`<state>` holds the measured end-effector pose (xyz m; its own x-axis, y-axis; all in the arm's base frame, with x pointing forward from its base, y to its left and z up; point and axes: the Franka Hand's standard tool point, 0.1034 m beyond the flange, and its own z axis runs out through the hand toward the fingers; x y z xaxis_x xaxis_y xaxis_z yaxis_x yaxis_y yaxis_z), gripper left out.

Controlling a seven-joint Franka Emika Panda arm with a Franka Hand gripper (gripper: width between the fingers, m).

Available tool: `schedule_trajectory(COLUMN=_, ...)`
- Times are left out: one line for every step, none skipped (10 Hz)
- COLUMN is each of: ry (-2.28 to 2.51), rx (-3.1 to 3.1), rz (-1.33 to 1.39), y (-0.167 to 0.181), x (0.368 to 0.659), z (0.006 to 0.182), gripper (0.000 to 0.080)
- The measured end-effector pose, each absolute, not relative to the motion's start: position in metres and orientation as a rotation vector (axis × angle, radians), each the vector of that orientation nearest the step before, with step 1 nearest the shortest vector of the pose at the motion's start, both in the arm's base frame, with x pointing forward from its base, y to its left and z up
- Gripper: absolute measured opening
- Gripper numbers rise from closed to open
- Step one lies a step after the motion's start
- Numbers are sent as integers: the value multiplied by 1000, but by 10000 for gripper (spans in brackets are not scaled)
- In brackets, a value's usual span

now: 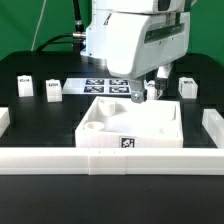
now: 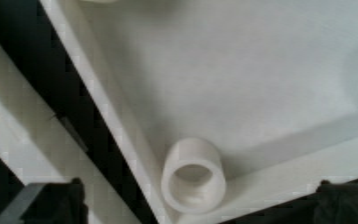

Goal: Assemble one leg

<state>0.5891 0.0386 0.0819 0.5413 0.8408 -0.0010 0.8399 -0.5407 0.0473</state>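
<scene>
Four legs, small white blocks with tags, stand on the black table in the exterior view: two at the left [image 1: 25,86] [image 1: 53,89], one behind the gripper and one at the right [image 1: 186,86]. The large white tray-like part [image 1: 150,125] lies in the middle. My gripper [image 1: 144,96] hangs over the tray's near right part, low above it. In the wrist view my dark fingertips [image 2: 48,200] stand wide apart at either side of the gripper [image 2: 194,208], with only the tray's floor [image 2: 211,80] and a round socket [image 2: 194,180] between them. The gripper is open and holds nothing.
The marker board [image 1: 105,86] lies behind the tray, partly hidden by the arm. Low white walls border the table at the front [image 1: 60,160], left [image 1: 4,120] and right [image 1: 212,126]. A cable runs at the back [image 1: 65,40].
</scene>
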Motion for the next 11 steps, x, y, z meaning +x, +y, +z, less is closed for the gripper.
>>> schedule_trajectory(ry=1484, rx=2721, rz=34, y=39, x=589, z=82, gripper=650)
schedule_trajectory(ry=1484, rx=2721, rz=34, y=39, x=589, z=82, gripper=650)
schedule_trajectory(ry=1484, rx=2721, rz=34, y=39, x=589, z=82, gripper=650)
schedule_trajectory(ry=1483, rx=2722, rz=34, y=39, x=589, z=82, gripper=650)
schedule_trajectory(ry=1483, rx=2722, rz=33, y=39, x=589, z=82, gripper=650)
schedule_trajectory(ry=1483, rx=2722, rz=33, y=39, x=589, z=82, gripper=650)
schedule_trajectory(ry=1483, rx=2722, rz=33, y=39, x=589, z=82, gripper=650)
schedule_trajectory(ry=1483, rx=2722, rz=33, y=39, x=589, z=82, gripper=650)
schedule_trajectory(ry=1483, rx=2722, rz=33, y=39, x=589, z=82, gripper=650)
schedule_trajectory(ry=1483, rx=2722, rz=33, y=39, x=589, z=82, gripper=650)
schedule_trajectory(ry=1503, rx=2713, rz=27, y=37, x=587, z=80, gripper=650)
